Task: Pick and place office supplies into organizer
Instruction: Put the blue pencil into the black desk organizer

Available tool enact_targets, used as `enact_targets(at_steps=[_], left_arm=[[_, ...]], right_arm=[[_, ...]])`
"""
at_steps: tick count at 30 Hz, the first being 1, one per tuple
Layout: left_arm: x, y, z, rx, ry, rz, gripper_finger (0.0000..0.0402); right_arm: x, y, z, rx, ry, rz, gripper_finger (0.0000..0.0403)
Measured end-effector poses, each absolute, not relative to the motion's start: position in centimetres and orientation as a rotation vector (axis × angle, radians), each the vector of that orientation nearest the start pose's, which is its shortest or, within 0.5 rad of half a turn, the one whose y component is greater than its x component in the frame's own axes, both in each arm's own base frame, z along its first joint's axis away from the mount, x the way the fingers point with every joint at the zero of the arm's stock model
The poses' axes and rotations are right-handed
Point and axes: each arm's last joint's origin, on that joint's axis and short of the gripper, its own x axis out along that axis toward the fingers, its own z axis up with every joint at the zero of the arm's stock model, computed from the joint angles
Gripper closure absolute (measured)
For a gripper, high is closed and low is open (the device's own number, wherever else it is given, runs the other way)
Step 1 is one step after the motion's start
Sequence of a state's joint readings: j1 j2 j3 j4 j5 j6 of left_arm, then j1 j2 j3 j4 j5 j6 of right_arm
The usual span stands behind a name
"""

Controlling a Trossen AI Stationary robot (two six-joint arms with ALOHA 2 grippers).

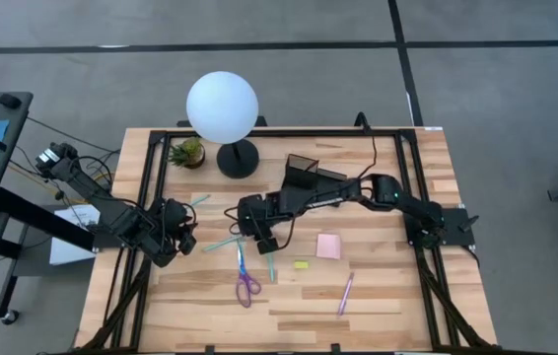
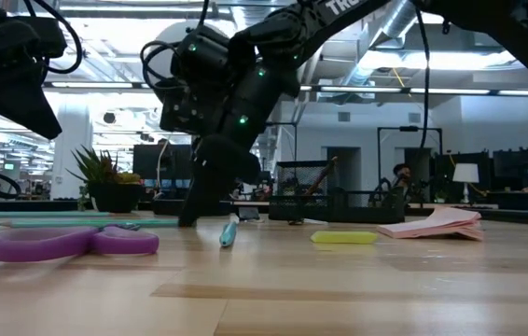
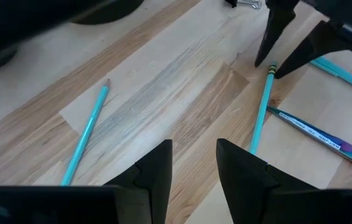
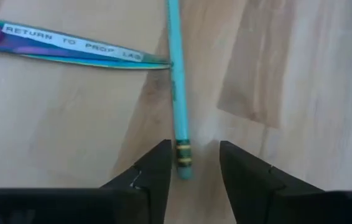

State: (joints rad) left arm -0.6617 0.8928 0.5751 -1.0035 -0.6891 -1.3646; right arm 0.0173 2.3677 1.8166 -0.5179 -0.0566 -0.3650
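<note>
- On the left of the worktop (image 1: 378, 296), the left end effector (image 1: 182, 235) hangs well above the wood with its fingers (image 3: 157, 168) a narrow gap apart and nothing between them.
- Just beside it toward the middle lies a teal pencil (image 1: 198, 200), and a second teal pencil (image 1: 222, 241) lies slanted between the two arms.
- At the back left stands a small potted plant (image 1: 187, 152), with a white globe lamp (image 1: 222, 104) on its black base next to it.
- Near the centre, the right end effector (image 1: 269, 244) reaches down to the wood, fingers (image 4: 154, 171) parted narrowly on either side of the eraser end of the second teal pencil (image 4: 176, 81); whether they press on it cannot be told.
- The purple-handled scissors (image 1: 245, 284) lie just beside that pencil, blade tips touching it in the right wrist view.
- Behind the right arm sits the black organizer (image 1: 302, 173), at the back middle.
- Further right lie a small yellow piece (image 1: 301, 264), then a pink sticky pad (image 1: 329, 246), both flat on the wood.
- Toward the front, right of the scissors, a pink-purple pen (image 1: 345, 293) lies by itself, well apart from the organizer.
</note>
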Motion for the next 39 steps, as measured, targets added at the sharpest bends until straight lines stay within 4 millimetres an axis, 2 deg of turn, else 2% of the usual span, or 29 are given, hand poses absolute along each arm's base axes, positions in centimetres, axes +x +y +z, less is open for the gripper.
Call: enact_targets(at_steps=[15,28,31,35,39], left_arm=[[11.24,-6.42,20.23,-0.403,0.773,0.645,0.0281],[11.24,-6.42,20.23,-0.404,0.773,0.645,0.0281],[11.24,-6.42,20.22,-0.404,0.773,0.645,0.0281],[11.24,-6.42,20.23,-0.405,0.773,0.645,0.0281],[11.28,-6.45,20.24,-0.409,0.77,0.643,0.0281]], right_arm=[[48.84,0.77,12.14,-0.262,1.123,0.309,0.0302],[49.23,0.55,12.18,-0.267,1.073,0.309,0.0324],[49.28,0.58,12.18,-0.268,1.069,0.308,0.0344],[49.29,0.7,12.18,-0.246,1.072,0.289,0.039],[49.31,1.2,12.21,-0.194,1.078,0.25,0.0388]])
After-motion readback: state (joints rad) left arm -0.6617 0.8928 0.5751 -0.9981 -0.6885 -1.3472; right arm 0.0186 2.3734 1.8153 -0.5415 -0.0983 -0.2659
